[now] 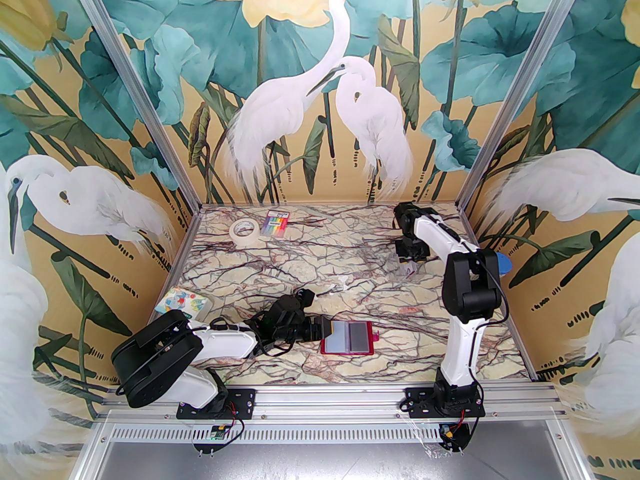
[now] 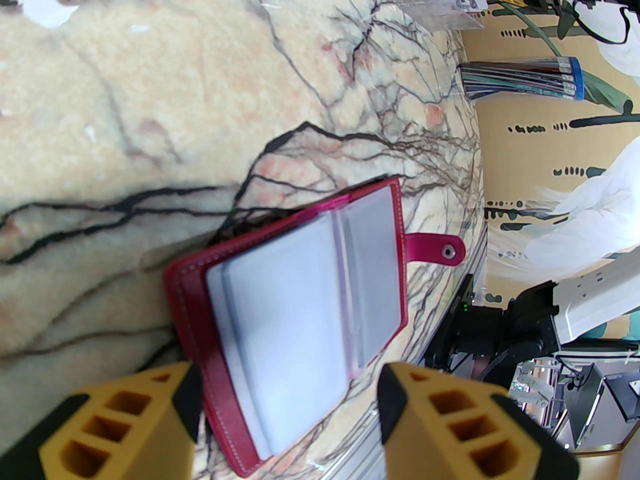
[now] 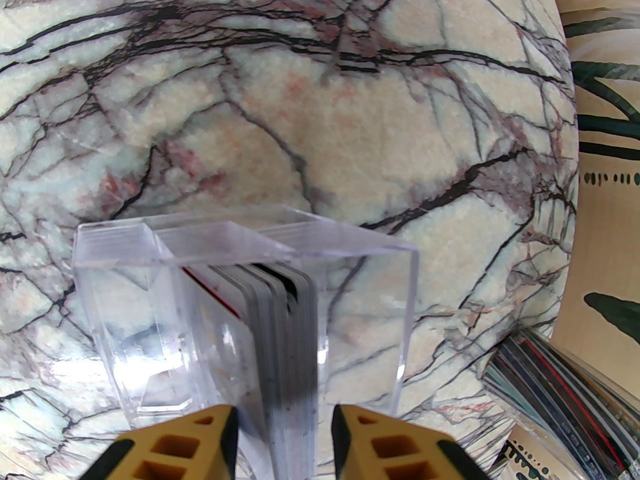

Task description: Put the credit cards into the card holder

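The card holder [image 1: 347, 338] [image 2: 300, 293] is a dark red wallet lying open on the marble table near its front edge, clear pockets up and snap tab to the right. My left gripper [image 1: 317, 329] [image 2: 285, 398] sits low at its left end, open, with a yellow finger on either side of the wallet's near corner. The credit cards [image 3: 285, 328] stand on edge as a grey stack, with one red and one black, inside a clear plastic case [image 3: 350, 288] [image 1: 410, 268] at the back right. My right gripper [image 1: 412, 258] [image 3: 284, 418] is open and straddles the stack, with narrow gaps on both sides.
A tape roll [image 1: 244, 231] and a rainbow-striped packet [image 1: 277, 223] lie at the back left. A colourful box [image 1: 181, 304] sits by the left wall. A blue-capped clear tube of striped sticks [image 1: 502, 263] [image 2: 520, 78] [image 3: 540, 373] lies at the right wall.
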{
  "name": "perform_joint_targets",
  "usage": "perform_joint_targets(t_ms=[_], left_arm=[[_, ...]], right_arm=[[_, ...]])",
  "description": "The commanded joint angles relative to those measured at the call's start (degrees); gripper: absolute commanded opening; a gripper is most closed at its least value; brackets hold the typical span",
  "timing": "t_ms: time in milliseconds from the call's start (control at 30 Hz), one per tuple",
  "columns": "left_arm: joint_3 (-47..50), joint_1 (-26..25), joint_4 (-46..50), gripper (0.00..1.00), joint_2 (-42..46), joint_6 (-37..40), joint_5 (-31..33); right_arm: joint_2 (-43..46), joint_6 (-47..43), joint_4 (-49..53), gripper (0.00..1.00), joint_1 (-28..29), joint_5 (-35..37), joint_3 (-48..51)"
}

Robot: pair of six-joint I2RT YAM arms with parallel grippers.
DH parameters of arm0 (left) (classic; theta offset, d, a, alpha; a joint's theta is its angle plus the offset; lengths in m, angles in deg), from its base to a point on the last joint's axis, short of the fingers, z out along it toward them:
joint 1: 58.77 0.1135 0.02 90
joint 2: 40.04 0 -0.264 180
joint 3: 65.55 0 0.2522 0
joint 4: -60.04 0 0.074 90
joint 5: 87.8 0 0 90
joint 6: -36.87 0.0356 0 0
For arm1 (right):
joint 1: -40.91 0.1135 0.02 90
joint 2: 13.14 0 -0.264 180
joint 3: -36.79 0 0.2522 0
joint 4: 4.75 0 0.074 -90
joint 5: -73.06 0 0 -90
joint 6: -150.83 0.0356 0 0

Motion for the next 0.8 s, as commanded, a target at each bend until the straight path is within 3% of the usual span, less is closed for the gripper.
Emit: perform_joint_targets(t_ms=[0, 233, 767], left_arm=[[-0.19, -0.15, 3.50, 0.63, -1.27, 1.04, 0.60], [-0.41, -0.15, 3.54, 0.63, -1.52, 1.04, 0.54], [-0.74, -0.15, 3.85, 0.63, -1.93, 1.15, 0.38]], right_arm=[[2.65, 0.94, 1.41, 0.37, 0.04, 2.37, -1.26], [3.12, 1.05, 1.75, 0.35, 0.10, 2.31, -1.38], [4.34, 1.51, 3.06, 0.12, 1.24, 0.61, -2.31]])
